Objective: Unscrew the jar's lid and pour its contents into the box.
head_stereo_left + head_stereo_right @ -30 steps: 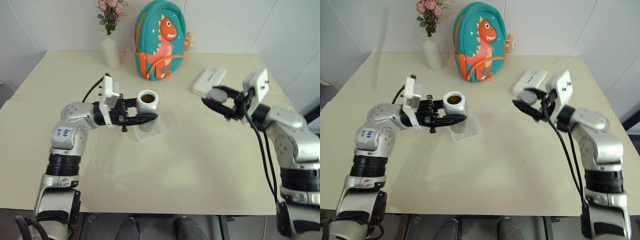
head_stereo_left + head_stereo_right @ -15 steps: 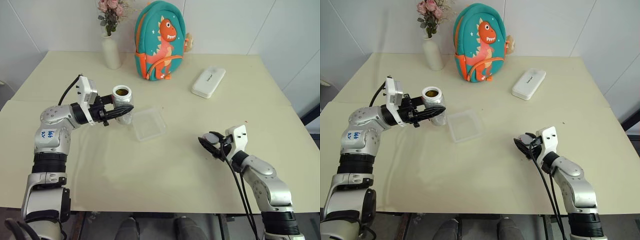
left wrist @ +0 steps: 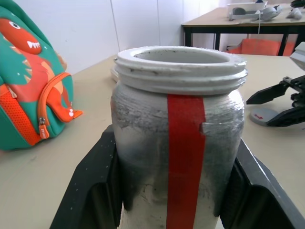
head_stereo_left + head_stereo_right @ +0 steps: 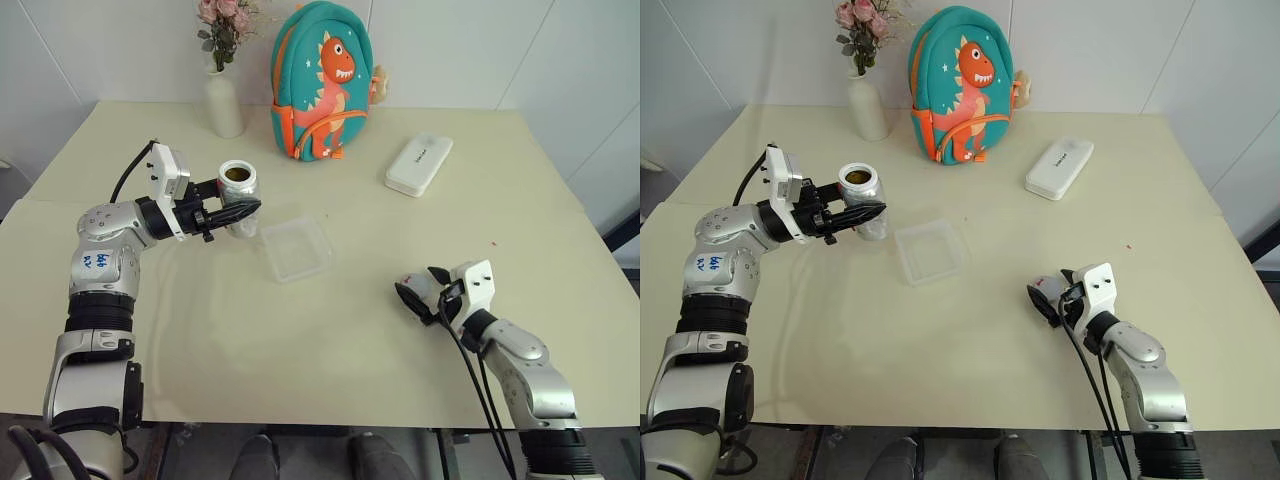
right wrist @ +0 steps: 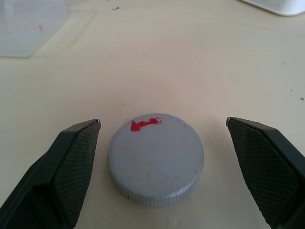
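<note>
The jar (image 4: pixel 238 186), silvery with a red stripe, is upright and lidless, held above the table to the left of the box (image 4: pixel 296 248). My left gripper (image 4: pixel 243 210) is shut on the jar's body. Brown contents (image 4: pixel 238 173) show in its mouth. In the left wrist view the jar (image 3: pixel 178 138) sits between both black fingers (image 3: pixel 93 191). The grey lid (image 5: pixel 156 157) with its red mark lies flat on the table. My right gripper (image 4: pixel 418 287) is open around the lid, with a gap on each side. The clear box rests empty at mid-table.
A teal dinosaur backpack (image 4: pixel 320 80) and a white flower vase (image 4: pixel 224 100) stand at the table's far edge. A white oblong case (image 4: pixel 418 165) lies at the back right. The table's front edge runs just behind my right arm.
My right arm came down from mid-air to the table, set the lid down and opened its jaws. My left gripper carried the jar leftward, off the box.
</note>
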Controlling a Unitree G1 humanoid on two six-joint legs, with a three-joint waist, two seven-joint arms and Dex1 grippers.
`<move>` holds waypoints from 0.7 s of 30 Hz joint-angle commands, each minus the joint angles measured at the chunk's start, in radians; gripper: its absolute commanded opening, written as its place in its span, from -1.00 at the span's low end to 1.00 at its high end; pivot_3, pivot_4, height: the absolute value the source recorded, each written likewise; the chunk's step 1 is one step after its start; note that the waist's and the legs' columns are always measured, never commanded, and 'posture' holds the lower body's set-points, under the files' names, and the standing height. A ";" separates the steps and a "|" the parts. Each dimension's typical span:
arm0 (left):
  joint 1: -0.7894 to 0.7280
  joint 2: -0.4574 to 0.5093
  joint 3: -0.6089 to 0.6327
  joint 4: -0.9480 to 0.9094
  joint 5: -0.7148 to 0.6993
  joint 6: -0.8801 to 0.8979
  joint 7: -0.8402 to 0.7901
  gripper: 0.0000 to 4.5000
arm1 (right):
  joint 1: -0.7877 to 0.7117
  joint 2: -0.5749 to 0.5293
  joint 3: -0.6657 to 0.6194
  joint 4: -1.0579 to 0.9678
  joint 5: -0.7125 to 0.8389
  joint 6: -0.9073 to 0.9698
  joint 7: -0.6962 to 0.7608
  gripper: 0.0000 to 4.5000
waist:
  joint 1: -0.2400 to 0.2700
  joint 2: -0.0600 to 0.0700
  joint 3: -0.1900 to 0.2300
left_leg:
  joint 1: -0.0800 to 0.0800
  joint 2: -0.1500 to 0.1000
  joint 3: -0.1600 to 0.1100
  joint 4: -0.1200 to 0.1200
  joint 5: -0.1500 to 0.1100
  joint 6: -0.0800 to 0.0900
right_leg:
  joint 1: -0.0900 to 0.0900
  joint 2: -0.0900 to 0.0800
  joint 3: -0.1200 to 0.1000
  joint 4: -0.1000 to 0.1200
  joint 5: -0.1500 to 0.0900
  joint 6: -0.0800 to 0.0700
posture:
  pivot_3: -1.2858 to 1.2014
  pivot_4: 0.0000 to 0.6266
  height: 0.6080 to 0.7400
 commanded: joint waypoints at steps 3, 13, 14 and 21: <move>-0.107 0.008 -0.015 0.115 0.101 -0.186 0.038 -0.10 | 0.058 -0.162 -0.094 -0.270 0.238 0.087 0.217 0.99 | 0.006 0.000 0.000 | 0.000 0.000 0.000 0.000 0.000 0.000 | 0.000 0.000 0.000 0.000 0.000 0.000 | 0.03 -0.52 1.00; -0.329 -0.011 -0.232 0.529 0.476 -0.821 0.147 -0.10 | 0.050 -0.296 -0.136 -0.347 0.438 0.179 0.378 0.99 | 0.005 -0.001 0.000 | 0.000 0.000 0.000 0.005 0.000 0.001 | 0.003 0.000 0.000 -0.001 0.001 0.003 | 0.03 -0.52 1.00; -0.347 -0.012 -0.257 0.557 0.511 -0.874 0.162 -0.10 | 0.032 -0.291 -0.131 -0.337 0.434 0.178 0.369 0.99 | 0.004 -0.001 0.000 | 0.000 -0.001 0.000 0.005 0.000 0.001 | 0.003 0.000 0.001 -0.001 0.002 0.003 | 0.03 -0.52 1.00; -0.492 0.011 -0.507 0.615 0.947 -1.124 0.585 -0.10 | -0.001 -0.252 -0.103 -0.331 0.403 0.162 0.324 0.99 | 0.008 -0.003 0.000 | -0.002 -0.001 0.001 0.004 0.000 0.001 | 0.002 0.001 0.002 -0.003 0.002 0.004 | 0.03 -0.52 1.00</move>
